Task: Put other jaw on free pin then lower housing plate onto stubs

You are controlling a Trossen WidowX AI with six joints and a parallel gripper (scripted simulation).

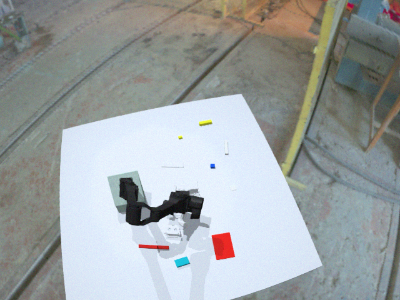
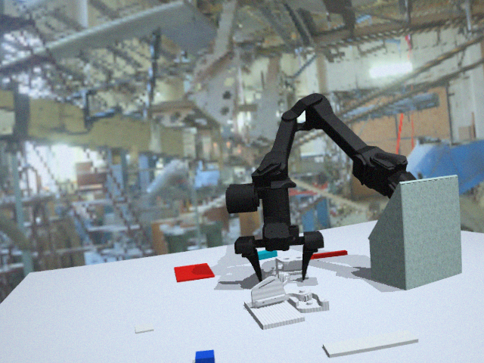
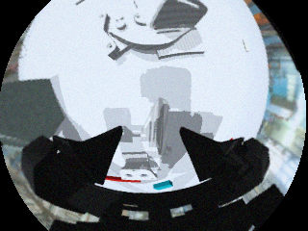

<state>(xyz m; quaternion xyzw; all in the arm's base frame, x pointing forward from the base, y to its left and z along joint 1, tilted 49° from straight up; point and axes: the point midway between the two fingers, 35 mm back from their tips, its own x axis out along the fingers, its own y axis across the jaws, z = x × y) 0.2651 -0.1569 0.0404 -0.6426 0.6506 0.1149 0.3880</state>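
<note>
My gripper (image 2: 282, 280) (image 3: 152, 129) is open and empty, pointing down with its fingertips low, either side of a thin upright white part (image 3: 160, 126), apparently the loose jaw. The white housing plate (image 3: 130, 173) (image 1: 172, 229), with two round holes, lies beyond it, near the cyan block. The white base assembly is in front of the gripper in the exterior view: a ribbed slab (image 2: 279, 317), a raised wedge-shaped part (image 2: 268, 290) above it, and a curved piece (image 2: 316, 305) with round pins beside it. Which of these is the seated jaw is hard to tell. The arm hides much of the assembly in the top view.
A grey-green block (image 2: 426, 234) stands beside the arm's base. A red square (image 1: 223, 245), a red bar (image 1: 154, 247) and a cyan block (image 1: 182, 262) lie near the housing plate. Blue (image 1: 212, 165), yellow (image 1: 205, 122) and white (image 1: 226, 147) pieces lie farther off.
</note>
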